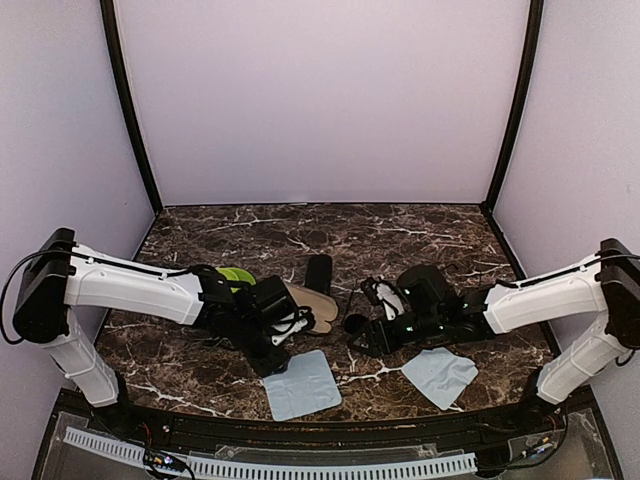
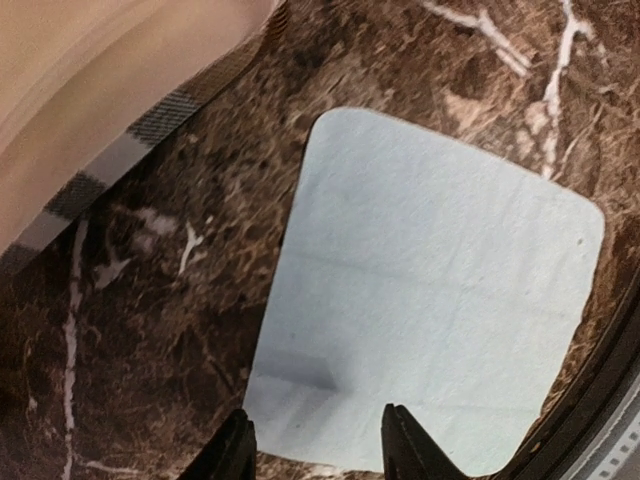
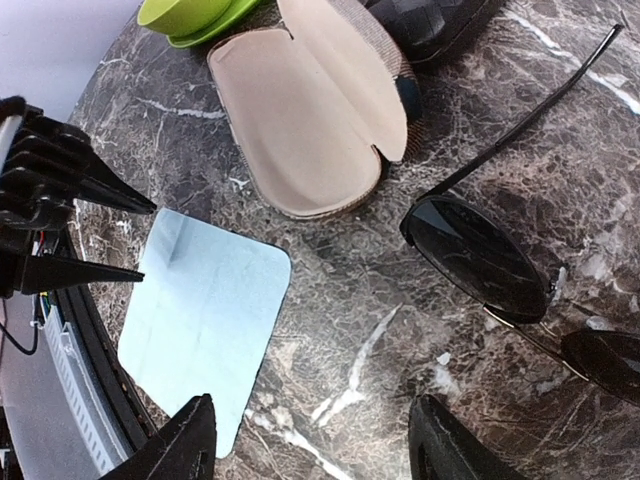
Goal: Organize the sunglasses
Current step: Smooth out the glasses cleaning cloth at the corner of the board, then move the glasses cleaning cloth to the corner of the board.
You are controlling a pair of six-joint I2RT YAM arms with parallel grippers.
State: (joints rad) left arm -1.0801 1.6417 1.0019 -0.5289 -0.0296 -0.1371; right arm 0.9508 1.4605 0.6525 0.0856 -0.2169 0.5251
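Left gripper (image 2: 320, 455) spread wide, empty, over flat light blue square cloth (image 2: 430, 300) at bottom centre. Right gripper (image 3: 320, 440) open, holding nothing. Dark-lensed thin black wire sunglasses (image 3: 475, 255) lie centre-right on brown marble table (image 3: 350, 290), one pair clearly seen. Open beige-lined striped case (image 3: 310, 110), upper centre, is empty. Cloths: two, counting the rumpled light blue cloth (image 1: 440, 375).
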